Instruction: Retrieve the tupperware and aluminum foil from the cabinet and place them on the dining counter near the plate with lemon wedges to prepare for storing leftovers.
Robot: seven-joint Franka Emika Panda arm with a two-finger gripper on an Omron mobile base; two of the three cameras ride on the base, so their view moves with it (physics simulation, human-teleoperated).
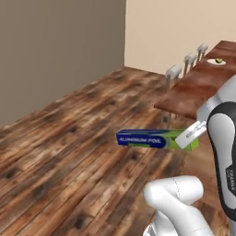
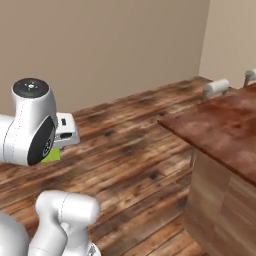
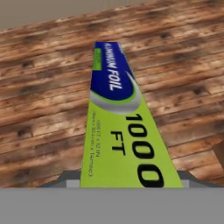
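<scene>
The aluminum foil (image 1: 143, 138) is a long blue carton with a green end, held level in the air above the wooden floor. My gripper (image 1: 191, 134) is shut on its green end. In the hand view the aluminum foil (image 3: 116, 127) runs away from my gripper (image 3: 129, 179), green part nearest. A sliver of the green end (image 2: 51, 155) shows behind the arm, next to my gripper (image 2: 65, 132). The dining counter (image 1: 193, 85) stretches away ahead on the right, with the plate (image 1: 215, 61) of lemon wedges at its far end. The tupperware and the cabinet are out of view.
Three white stools (image 1: 174, 71) stand along the dining counter's left side. The counter's near corner (image 2: 172, 125) and its wooden base (image 2: 215, 200) lie to my right. Open wooden floor (image 1: 69, 138) spreads to the left, bounded by plain walls (image 1: 60, 41).
</scene>
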